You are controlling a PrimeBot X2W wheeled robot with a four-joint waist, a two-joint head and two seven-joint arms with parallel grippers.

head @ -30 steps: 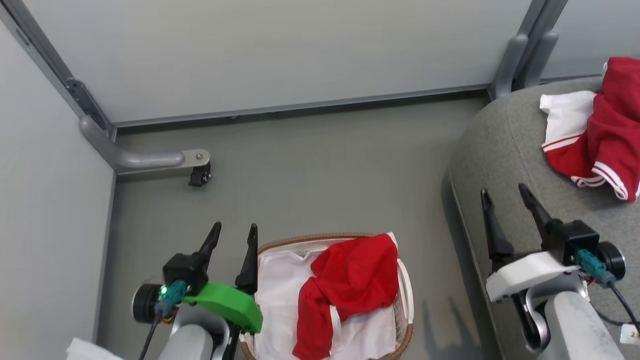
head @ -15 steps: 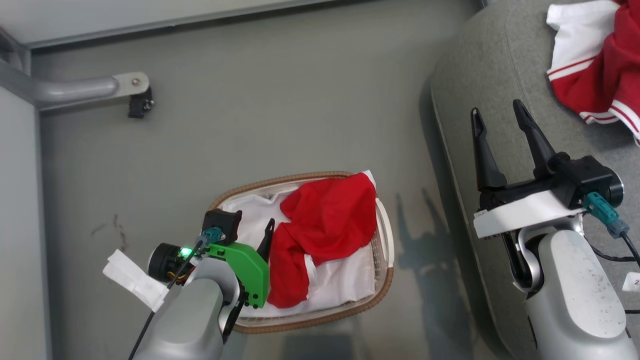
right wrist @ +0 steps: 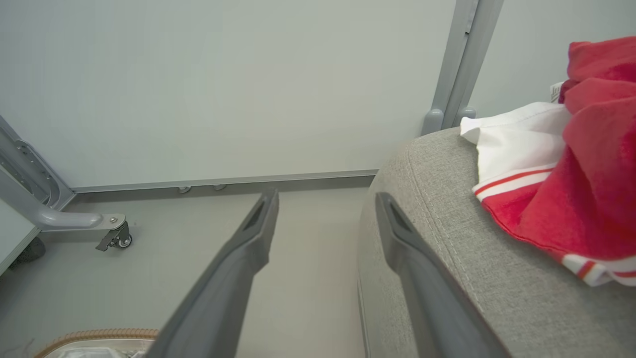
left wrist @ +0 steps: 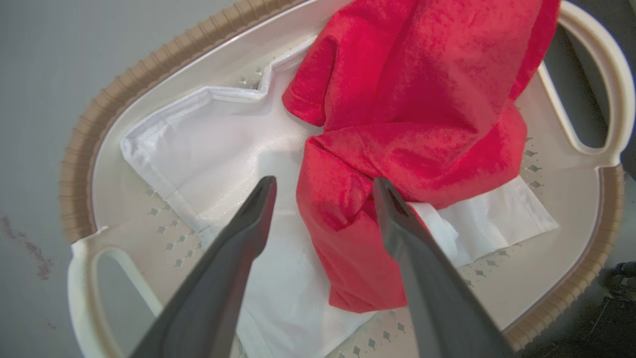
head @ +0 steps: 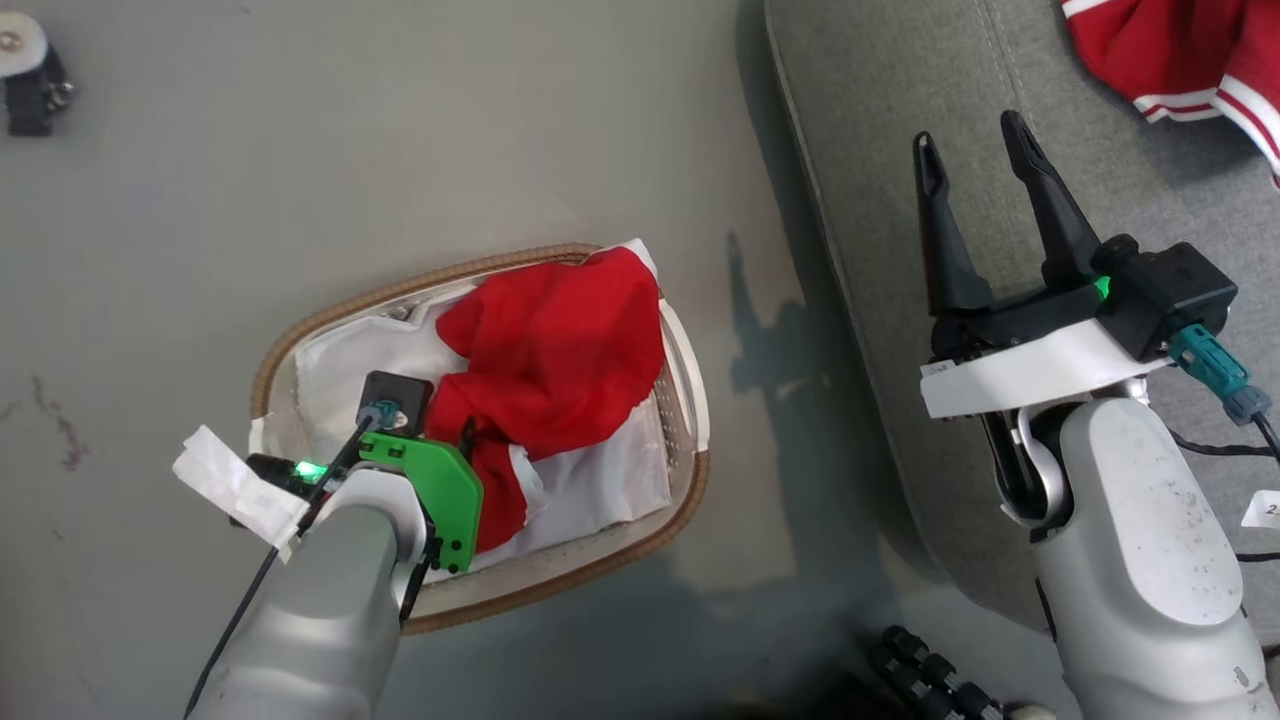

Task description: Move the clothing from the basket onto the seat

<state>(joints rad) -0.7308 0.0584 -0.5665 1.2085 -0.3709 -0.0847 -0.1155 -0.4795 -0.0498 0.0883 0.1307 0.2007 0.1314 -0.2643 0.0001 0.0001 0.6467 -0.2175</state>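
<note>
A small oval white perforated plastic basket (head: 345, 298) (left wrist: 79, 149) with a brown woven rim is sitting on the grey floor (head: 400, 130), just beside the rounded edge of a large grey fabric-upholstered seat (head: 870, 100) (right wrist: 447, 223). Inside the basket, a soft bright-red garment (head: 560, 340) (left wrist: 422, 99) is lying crumpled over a plain white liner sheet (head: 340, 370) (left wrist: 213, 144), bunching toward the side nearer the seat and reaching up to the rim there.

The left gripper (left wrist: 324, 183) is hanging over the basket on the end of its pale arm with the green bracket, pointing down into it. Its jaws are standing spread. In the left wrist view one is crossing the white liner and the other is crossing the edge of the red garment, with a fold of the cloth showing between their tips. Whether they are touching the cloth cannot be told.

The right gripper (head: 968, 130) (right wrist: 326, 198) is hovering over the near edge of the seat, its jaws spread wide and holding nothing. A second red garment with white panels and white stripe trim (head: 1150, 40) (right wrist: 586, 199) is lying on the seat beyond it, well apart from the jaws. Across the floor, a small black caster (head: 30, 85) (right wrist: 117, 238) is standing at the foot of a grey frame near the pale wall (right wrist: 248, 74).
</note>
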